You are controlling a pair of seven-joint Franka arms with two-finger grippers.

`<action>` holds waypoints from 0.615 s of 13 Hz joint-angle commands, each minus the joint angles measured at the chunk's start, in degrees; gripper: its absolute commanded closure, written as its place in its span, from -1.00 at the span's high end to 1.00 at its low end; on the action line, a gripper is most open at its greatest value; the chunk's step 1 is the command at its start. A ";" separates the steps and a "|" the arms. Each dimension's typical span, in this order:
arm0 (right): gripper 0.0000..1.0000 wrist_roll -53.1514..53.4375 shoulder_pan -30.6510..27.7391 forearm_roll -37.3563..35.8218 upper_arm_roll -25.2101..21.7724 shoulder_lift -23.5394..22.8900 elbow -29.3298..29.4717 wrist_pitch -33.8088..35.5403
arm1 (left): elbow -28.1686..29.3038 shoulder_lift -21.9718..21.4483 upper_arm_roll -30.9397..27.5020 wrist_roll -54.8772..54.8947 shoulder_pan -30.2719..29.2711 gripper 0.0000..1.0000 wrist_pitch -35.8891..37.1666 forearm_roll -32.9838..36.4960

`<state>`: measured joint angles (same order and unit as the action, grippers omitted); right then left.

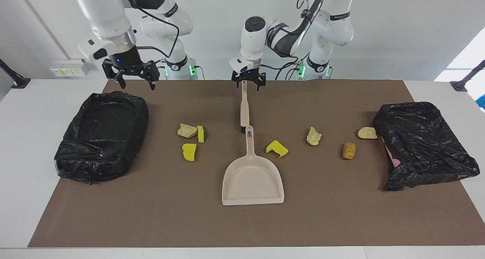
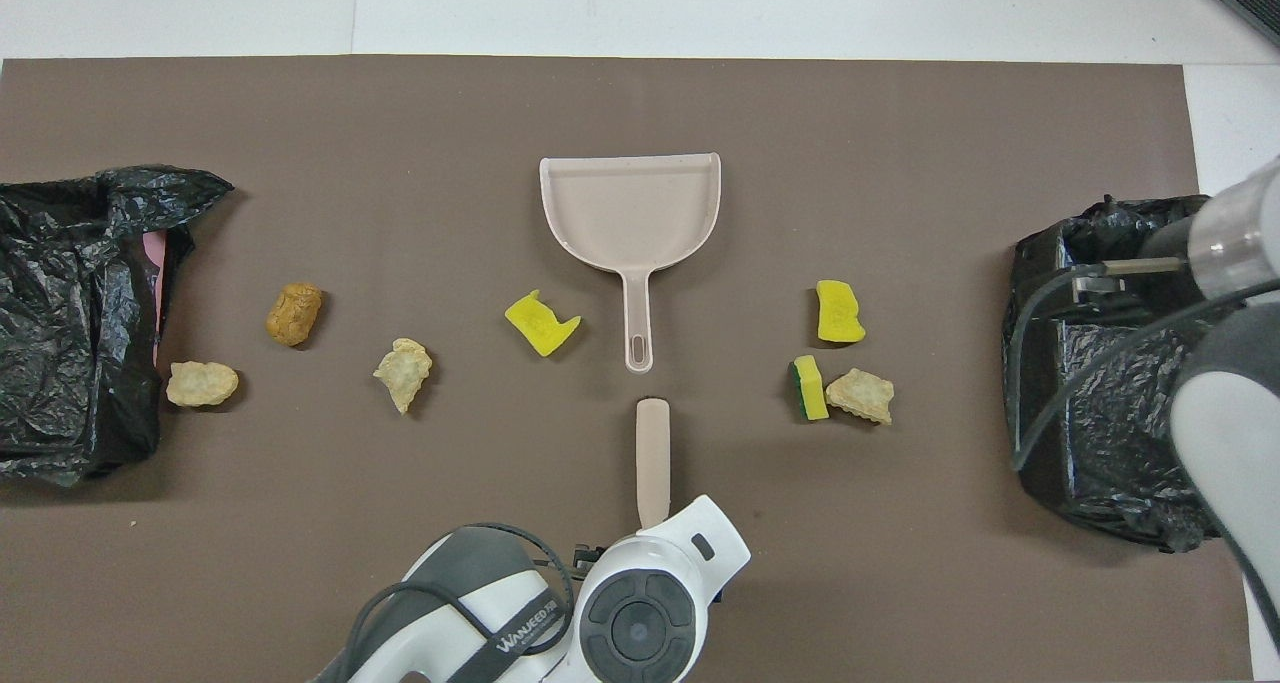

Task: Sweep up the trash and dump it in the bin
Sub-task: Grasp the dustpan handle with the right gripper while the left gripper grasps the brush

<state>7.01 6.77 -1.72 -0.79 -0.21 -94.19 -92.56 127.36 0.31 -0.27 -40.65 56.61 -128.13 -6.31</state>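
Right now the left gripper [image 1: 248,83] hangs over the handle end of the beige brush [image 1: 244,106], jaws spread wide and holding nothing. Its arm hides that handle end from above. The right gripper [image 1: 132,77] hovers, equally wide and empty, over the inner edge of the black-lined bin [image 1: 101,134] at the right arm's end. Trash lies scattered on the brown mat [image 1: 341,213]: yellow sponge chunks [image 1: 189,151], beige lumps [image 1: 313,135] and an orange-brown cylinder [image 1: 349,150] (all untouched). The dustpan [image 1: 253,179] rests mid-table, its handle toward the brush head. Another bagged bin [image 1: 422,143] sits at the left arm's end.
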 commanded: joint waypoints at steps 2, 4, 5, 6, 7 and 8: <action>1.00 6.94 1.84 5.30 0.53 -8.20 5.21 -2.02 | 0.53 3.81 -1.31 -2.15 2.80 1.00 -3.69 -0.63; 1.00 12.21 5.07 6.03 0.79 -12.34 6.56 -3.76 | 0.53 4.09 -1.31 -2.15 2.71 0.61 -4.50 -0.63; 1.00 14.41 6.66 6.64 0.88 -13.32 6.47 -6.64 | 0.53 4.00 -1.31 -2.15 2.80 0.19 -3.71 -0.63; 1.00 14.96 7.03 8.12 0.88 -13.76 6.12 -9.02 | 0.53 4.00 -1.40 -2.06 2.80 -0.22 -3.53 -0.63; 1.00 15.05 7.55 10.05 0.88 -14.12 5.34 -9.48 | 0.44 4.00 -1.40 -2.15 2.72 -0.64 -3.09 -0.63; 1.00 15.05 8.60 10.42 0.88 -14.03 4.98 -9.57 | 0.44 3.91 -1.40 -2.24 2.45 -0.89 -1.96 -0.63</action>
<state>21.22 14.90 6.30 -0.01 -13.95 -89.69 -101.79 127.38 4.81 -0.52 -42.34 58.08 -131.21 -6.31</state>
